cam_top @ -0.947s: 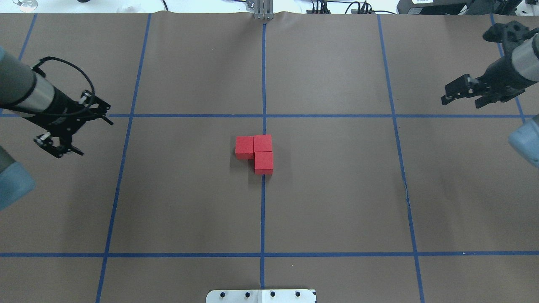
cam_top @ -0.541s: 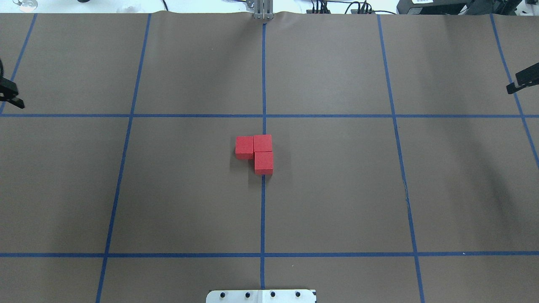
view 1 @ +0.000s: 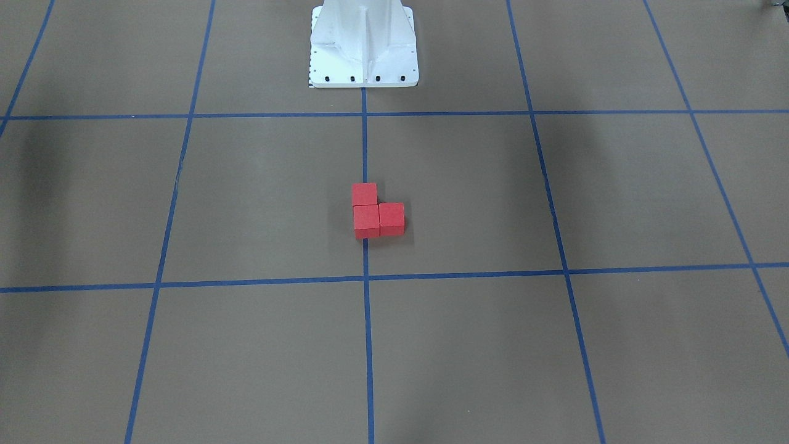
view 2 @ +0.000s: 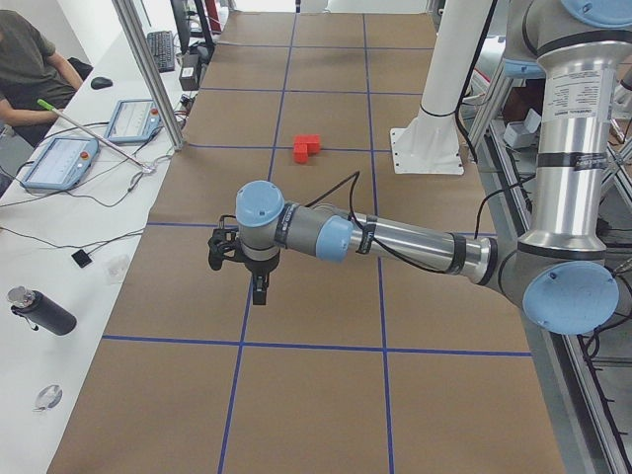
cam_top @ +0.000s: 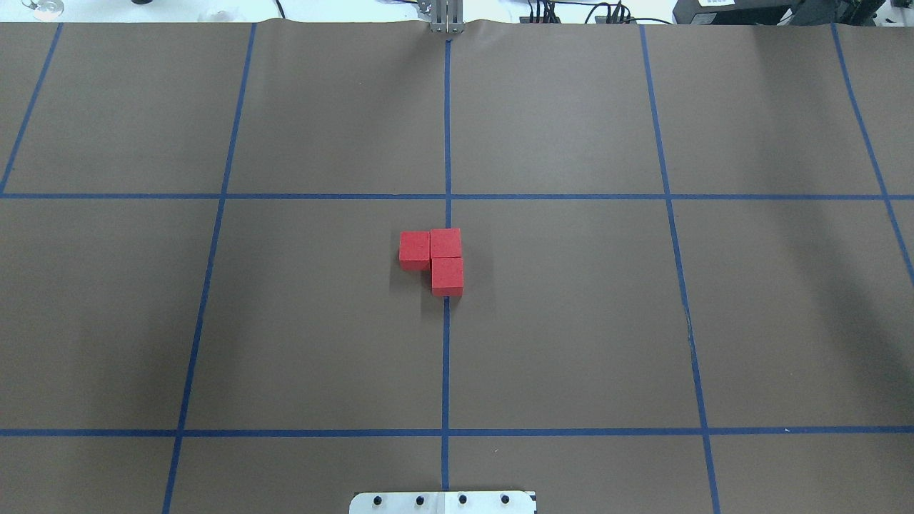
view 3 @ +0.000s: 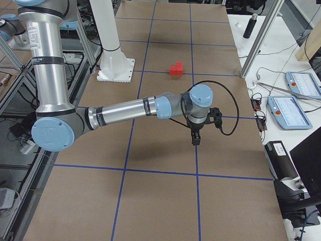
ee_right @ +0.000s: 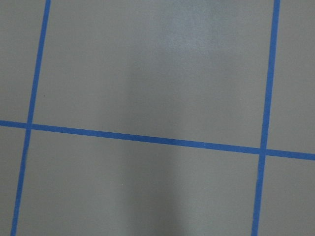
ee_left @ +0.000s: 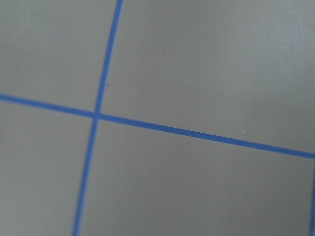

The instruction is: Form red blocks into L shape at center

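Three red blocks (cam_top: 444,258) sit touching in an L on the brown floor, on the middle vertical blue line (cam_top: 447,143). Two lie along the line and one (cam_top: 414,248) sticks out to the view's left. They also show in the front-facing view (view 1: 376,213) and both side views (view 2: 307,148) (view 3: 176,69). My left gripper (view 2: 259,286) shows only in the exterior left view and my right gripper (view 3: 195,138) only in the exterior right view. Both hang over bare floor far from the blocks, and both are open.
The white robot base (view 1: 363,46) stands on the middle line behind the blocks. Side tables with teach pendants (view 2: 59,163) (view 3: 296,110) and a bottle (view 2: 39,311) flank the floor. A person (view 2: 30,59) sits at the left table. The wrist views show only floor and tape.
Both arms have pulled outward and left the overhead view, the left one to the left and the right one to the right. The red blocks have not moved.
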You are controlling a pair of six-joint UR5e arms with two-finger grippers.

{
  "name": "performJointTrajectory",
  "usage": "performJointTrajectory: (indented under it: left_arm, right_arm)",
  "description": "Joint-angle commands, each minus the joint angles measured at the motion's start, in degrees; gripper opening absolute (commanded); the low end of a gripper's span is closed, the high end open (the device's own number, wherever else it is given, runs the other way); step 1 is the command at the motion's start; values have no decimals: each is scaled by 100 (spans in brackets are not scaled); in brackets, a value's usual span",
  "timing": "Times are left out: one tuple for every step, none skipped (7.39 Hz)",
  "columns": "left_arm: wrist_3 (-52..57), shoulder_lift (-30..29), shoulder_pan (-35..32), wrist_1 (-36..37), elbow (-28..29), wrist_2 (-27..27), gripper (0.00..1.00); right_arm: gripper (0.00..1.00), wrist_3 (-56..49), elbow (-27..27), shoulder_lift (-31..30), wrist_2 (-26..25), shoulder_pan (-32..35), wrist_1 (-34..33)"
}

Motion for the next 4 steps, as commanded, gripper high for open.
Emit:
performJointTrajectory:
  left_arm:
    - [328,15,-107,20,60,-17,100]
    - [328,85,-107,11,60,-34,100]
    - [328,77,-98,11,51,-34,100]
    - [319,77,-98,11,51,-34,100]
  right_arm:
    - [100,-58,-37,10,2,-40,-44]
    - [100,3,-54,-8,19,-32,-44]
    - [100,12,-63,-17,2,-41,-35]
    - [100,13,-11,-52,19,-23,-26]
